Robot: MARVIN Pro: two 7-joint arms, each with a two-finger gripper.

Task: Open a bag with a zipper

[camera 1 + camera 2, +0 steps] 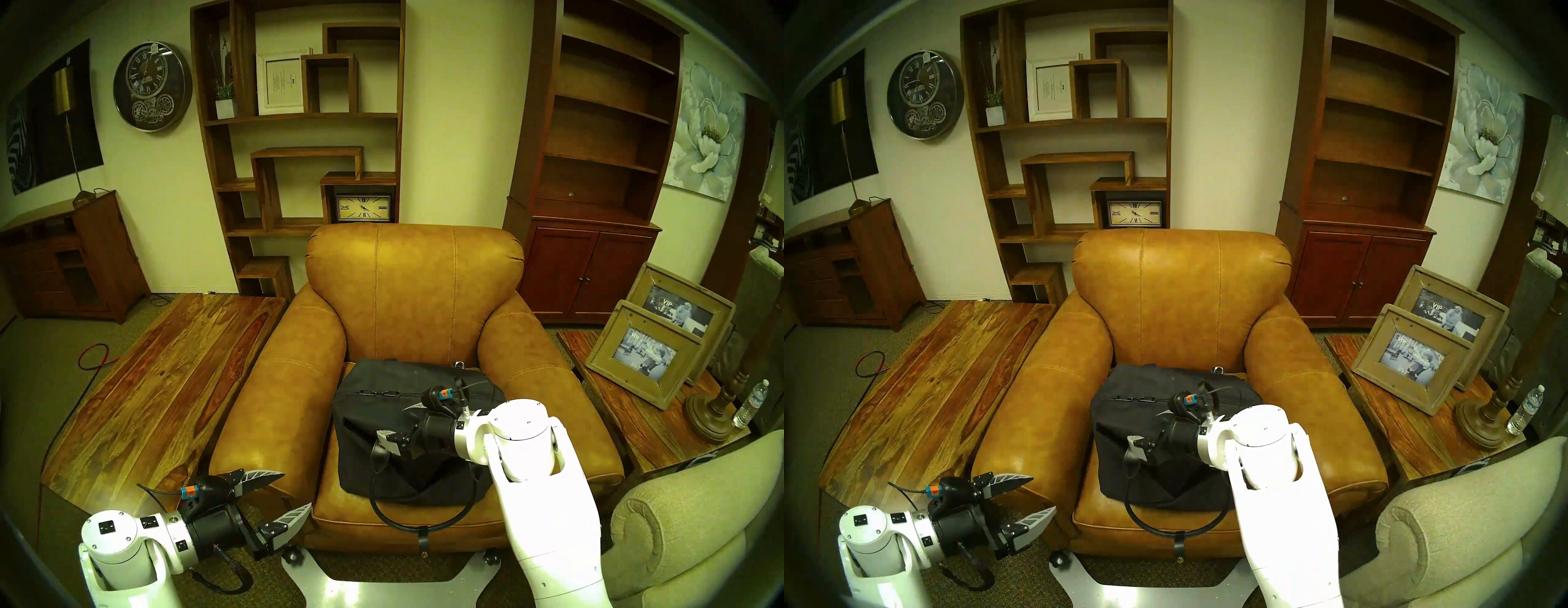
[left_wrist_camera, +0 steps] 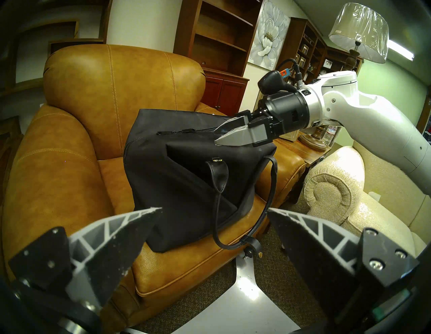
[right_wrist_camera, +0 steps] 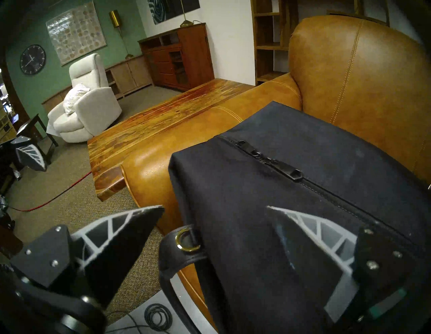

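Note:
The black canvas bag [image 1: 356, 463] stands on the seat of a tan leather armchair [image 1: 415, 297]. Its zipper [image 1: 379, 392] runs along the top and looks shut, with two dark pulls [image 3: 275, 161] close together left of the middle. A black leather handle [image 1: 382, 513] hangs over the seat's front. My right gripper [image 1: 392, 421] is open over the bag's front top edge. In the right wrist view [image 3: 215, 207] one finger lies over the top and the other in front, with a metal ring [image 3: 186, 240] between them. My left gripper [image 1: 298, 489] is open and empty by the chair's front left corner.
A long wooden table [image 1: 148, 382] stands left of the armchair. On the right, a side table holds picture frames [image 1: 649, 352], a lamp base [image 1: 712, 407] and a water bottle [image 1: 751, 403]. A beige sofa arm [image 1: 679, 530] is close to my right arm.

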